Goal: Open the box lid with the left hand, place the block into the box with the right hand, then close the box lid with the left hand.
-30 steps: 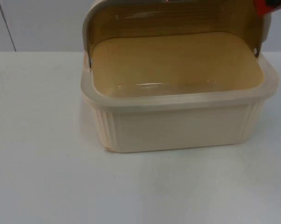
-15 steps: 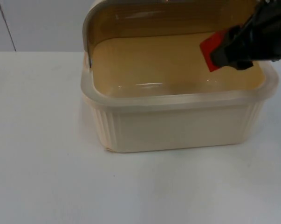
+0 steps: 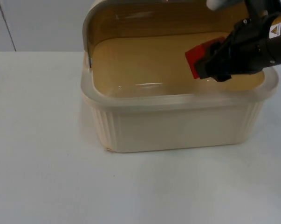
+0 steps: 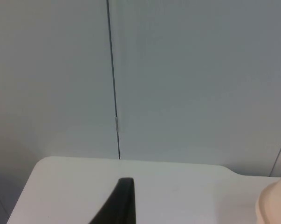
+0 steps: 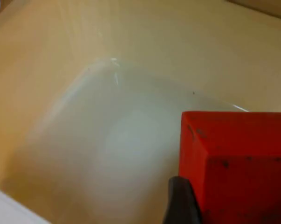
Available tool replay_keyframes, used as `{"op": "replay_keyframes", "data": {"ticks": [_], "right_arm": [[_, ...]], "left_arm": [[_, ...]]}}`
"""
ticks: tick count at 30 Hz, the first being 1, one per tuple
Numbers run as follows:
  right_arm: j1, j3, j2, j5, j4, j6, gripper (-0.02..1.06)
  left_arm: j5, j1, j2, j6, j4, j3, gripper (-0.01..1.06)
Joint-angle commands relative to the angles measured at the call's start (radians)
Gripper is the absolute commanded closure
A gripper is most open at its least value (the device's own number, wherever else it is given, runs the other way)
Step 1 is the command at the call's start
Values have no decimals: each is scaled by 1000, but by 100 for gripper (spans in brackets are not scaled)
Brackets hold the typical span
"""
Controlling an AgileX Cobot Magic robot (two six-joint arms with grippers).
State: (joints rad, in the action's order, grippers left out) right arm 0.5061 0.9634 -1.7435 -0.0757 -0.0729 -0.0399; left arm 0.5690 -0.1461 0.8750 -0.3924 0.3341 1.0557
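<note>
Right gripper (image 3: 206, 63) pinching the red block (image 3: 199, 58) — inside the open box (image 3: 177, 126). Left gripper (image 4: 118, 205) beside the box — grip state can't tell.

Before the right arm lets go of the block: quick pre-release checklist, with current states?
1. Lid raised, box opening clear: ok.
2. Red block held by right gripper: ok; red face beside a fingertip in the right wrist view.
3. Block over the box interior, inside the rim: ok.
4. Box floor free where the block would land: ok.
5. Block low enough to drop gently: cannot tell.
6. Left gripper away from the box, waiting over the table: ok.
</note>
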Motion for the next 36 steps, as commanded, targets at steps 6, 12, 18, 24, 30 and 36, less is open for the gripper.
{"op": "replay_keyframes", "data": {"ticks": [6,12,18,24,30,36], "right_arm": [[6,-4,0,-18,1,3,11],[6,-4,42,40,1,3,0],[6,-4,153,220,1,3,-1],[6,-4,312,467,19,3,-1],[6,-4,503,602,34,3,-1],[-68,-4,706,689,31,27,-1]], "left_arm": [[2,-4,2,2,14,-4,-1],[2,-4,2,20,14,-4,-1],[12,-4,2,20,14,-4,-1],[38,-4,2,20,8,-4,-1],[45,-4,2,20,4,-4,-1],[47,-4,2,20,-4,-4,-1]]}}
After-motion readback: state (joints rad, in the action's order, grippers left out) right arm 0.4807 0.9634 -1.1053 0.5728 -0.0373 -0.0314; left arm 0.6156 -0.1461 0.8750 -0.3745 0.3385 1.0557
